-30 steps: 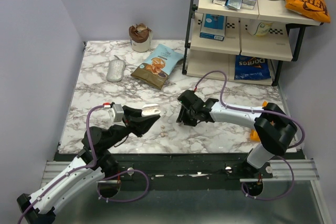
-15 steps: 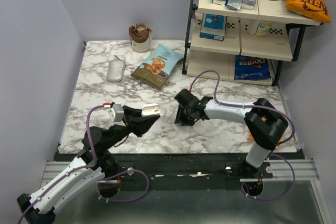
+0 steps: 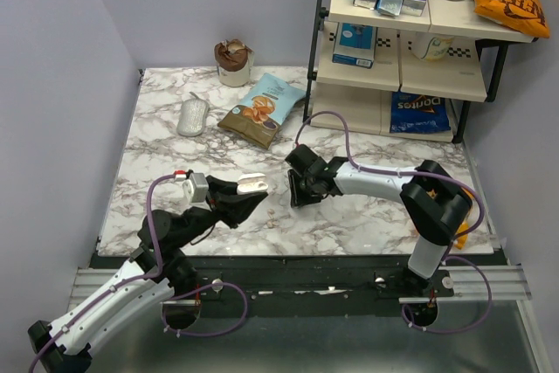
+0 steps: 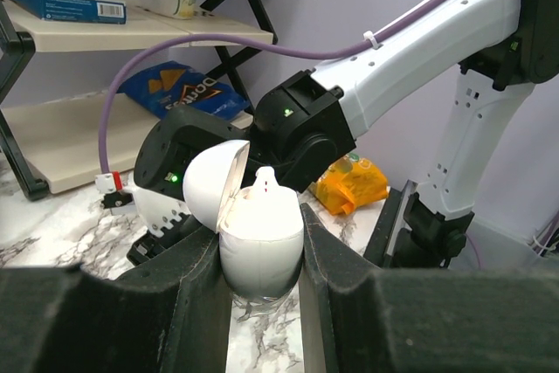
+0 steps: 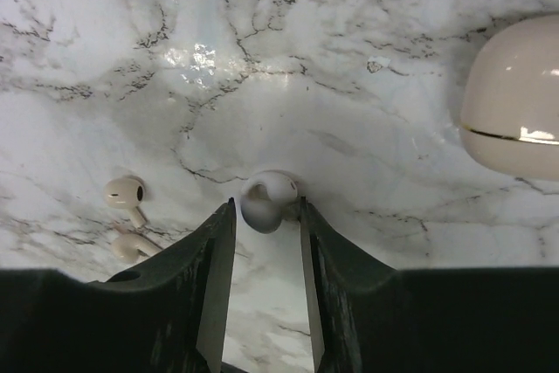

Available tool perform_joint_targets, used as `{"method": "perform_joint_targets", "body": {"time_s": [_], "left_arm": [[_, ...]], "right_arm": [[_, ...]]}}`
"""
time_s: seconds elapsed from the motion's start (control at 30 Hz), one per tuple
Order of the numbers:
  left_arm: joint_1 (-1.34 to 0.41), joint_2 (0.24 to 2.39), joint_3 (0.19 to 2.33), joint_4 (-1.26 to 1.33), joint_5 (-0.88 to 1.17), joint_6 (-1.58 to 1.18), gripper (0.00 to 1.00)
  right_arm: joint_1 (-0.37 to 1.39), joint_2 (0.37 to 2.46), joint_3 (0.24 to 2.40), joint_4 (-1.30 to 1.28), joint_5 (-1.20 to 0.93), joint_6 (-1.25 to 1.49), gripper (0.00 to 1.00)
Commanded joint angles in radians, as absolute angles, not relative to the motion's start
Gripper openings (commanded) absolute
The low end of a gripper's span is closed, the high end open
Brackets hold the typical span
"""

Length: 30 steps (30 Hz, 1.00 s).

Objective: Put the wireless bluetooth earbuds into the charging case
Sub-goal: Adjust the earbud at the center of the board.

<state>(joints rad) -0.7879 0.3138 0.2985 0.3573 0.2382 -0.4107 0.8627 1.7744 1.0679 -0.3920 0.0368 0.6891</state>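
My left gripper (image 3: 248, 191) is shut on the white charging case (image 3: 252, 183) and holds it off the table with its lid open. In the left wrist view the case (image 4: 259, 242) sits between the two fingers, and one earbud (image 4: 265, 183) shows its rounded head at the top. My right gripper (image 3: 296, 195), just right of the case, is part open, with a second white earbud (image 5: 268, 200) between its fingertips on the marble. In the left wrist view the right arm's black wrist (image 4: 301, 128) is close behind the case.
Two cream earbuds (image 5: 127, 194) lie on the marble left of the right fingers, and a cream oval case (image 5: 515, 111) lies to the right. A snack bag (image 3: 262, 109), a silver pouch (image 3: 193, 116) and a cup (image 3: 233, 62) stand at the back. A shelf rack (image 3: 402, 50) is at back right.
My right gripper has moved down a little and turned. The left arm has stayed still.
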Motion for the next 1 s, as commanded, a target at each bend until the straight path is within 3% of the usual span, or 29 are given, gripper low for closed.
{"method": "perform_joint_targets", "body": {"time_s": [0.0,0.27,0.57,0.8,0.97], "left_arm": [[-0.793,0.327,0.291,0.376,0.229,-0.411,0.0],[-0.795,0.328,0.288,0.38,0.232,-0.413,0.0],[-0.799,0.339,0.287,0.384,0.233,-0.413,0.0],[-0.799,0.322,0.295,0.368,0.229,-0.408,0.0],[-0.801,0.311,0.29,0.367,0.221,-0.41,0.0]], "right_arm": [[0.857,1.805,1.094,-0.502,0.12,0.474,0.45],[0.857,1.824,1.149,-0.506,0.16,0.25,0.48],[0.867,1.836,1.196,-0.5,0.061,0.104,0.5],[0.87,1.695,1.17,-0.465,0.098,0.164,0.59],[0.868,1.618,1.126,-0.424,0.078,0.302,0.59]]}}
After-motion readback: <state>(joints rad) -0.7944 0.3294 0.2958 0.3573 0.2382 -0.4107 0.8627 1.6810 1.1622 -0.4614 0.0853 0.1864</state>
